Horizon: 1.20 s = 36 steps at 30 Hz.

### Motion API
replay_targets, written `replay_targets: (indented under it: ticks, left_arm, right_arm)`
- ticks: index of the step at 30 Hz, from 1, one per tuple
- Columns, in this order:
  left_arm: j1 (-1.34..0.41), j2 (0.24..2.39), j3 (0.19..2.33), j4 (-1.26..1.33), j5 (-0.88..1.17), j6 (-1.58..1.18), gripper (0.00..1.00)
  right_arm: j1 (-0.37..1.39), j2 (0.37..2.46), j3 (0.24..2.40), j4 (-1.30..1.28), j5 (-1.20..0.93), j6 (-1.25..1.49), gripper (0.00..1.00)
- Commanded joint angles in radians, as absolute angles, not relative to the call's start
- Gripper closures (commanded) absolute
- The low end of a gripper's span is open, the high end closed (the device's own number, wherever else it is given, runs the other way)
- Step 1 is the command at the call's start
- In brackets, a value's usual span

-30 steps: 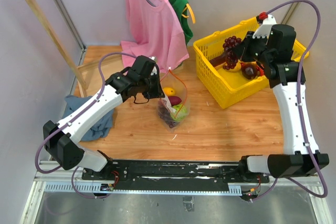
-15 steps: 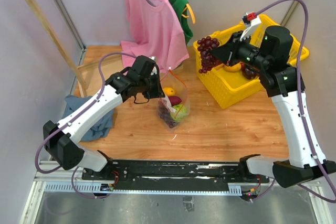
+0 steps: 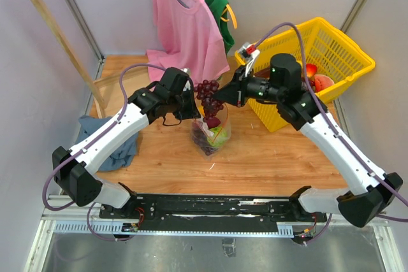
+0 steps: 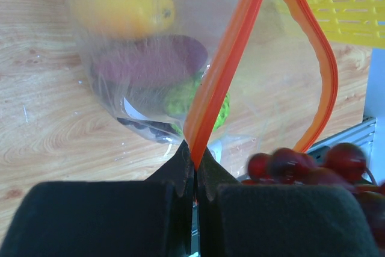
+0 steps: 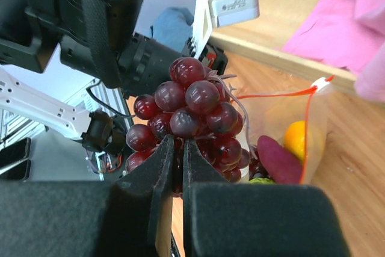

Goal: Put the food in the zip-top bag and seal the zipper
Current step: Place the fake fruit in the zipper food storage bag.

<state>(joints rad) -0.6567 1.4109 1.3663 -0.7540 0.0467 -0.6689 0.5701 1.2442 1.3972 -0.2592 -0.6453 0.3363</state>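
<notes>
The clear zip-top bag (image 3: 213, 133) stands open in the middle of the table, with an orange-yellow fruit (image 4: 123, 7), a purple piece (image 4: 153, 64) and a green piece (image 4: 180, 97) inside. My left gripper (image 4: 195, 161) is shut on the bag's red-orange zipper strip (image 4: 225, 67) and holds that edge up. My right gripper (image 5: 178, 148) is shut on the dark purple grapes (image 5: 192, 115), which hang just above the bag's mouth (image 3: 207, 97). The bag also shows in the right wrist view (image 5: 295, 130).
A yellow mesh basket (image 3: 331, 49) at the back right holds a watermelon slice (image 3: 322, 82) and a red piece. A pink shirt (image 3: 185, 27) hangs from a wooden rack (image 3: 48, 20) at the back. A blue cloth (image 3: 118, 148) lies at the left.
My right arm lifted the grapes out of the yellow basket and swung left with them to above the bag's mouth. The left gripper stayed holding the zipper strip.
</notes>
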Motion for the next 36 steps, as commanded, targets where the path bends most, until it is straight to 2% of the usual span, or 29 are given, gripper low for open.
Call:
replay_targets:
  ticks: [1,9,19,27,34,36]
  left_arm:
    - [-0.657,1.382,1.353,-0.721,0.055,-0.676,1.00]
    - [-0.657,1.376,1.343,-0.718,0.056,-0.676,1.00]
    - [-0.657,1.379,1.342,-0.715,0.059,-0.676,1.00]
    - [-0.657,1.384,1.338,-0.708,0.071,-0.681,1.00]
    - [-0.657,1.381,1.335,-0.709,0.071,-0.683,1.00]
    - [-0.657,1.381,1.334,-0.707,0.072,-0.684,1.00]
  right_arm:
    - [0.626,1.266,1.356,-0.159,-0.593,0.334,0.99]
    - [0.634,1.295,1.284,-0.216,-0.419,0.320,0.99]
    - [0.655,1.373,1.327,-0.341,-0.384,0.317,0.99]
    - [0.678,1.466,1.378,-0.353,-0.326,0.305,0.90]
    - [0.683,1.509,1.401,-0.279,-0.287,0.318,0.73]
    - [0.683,1.519,1.414,-0.272,-0.286,0.320,0.71]
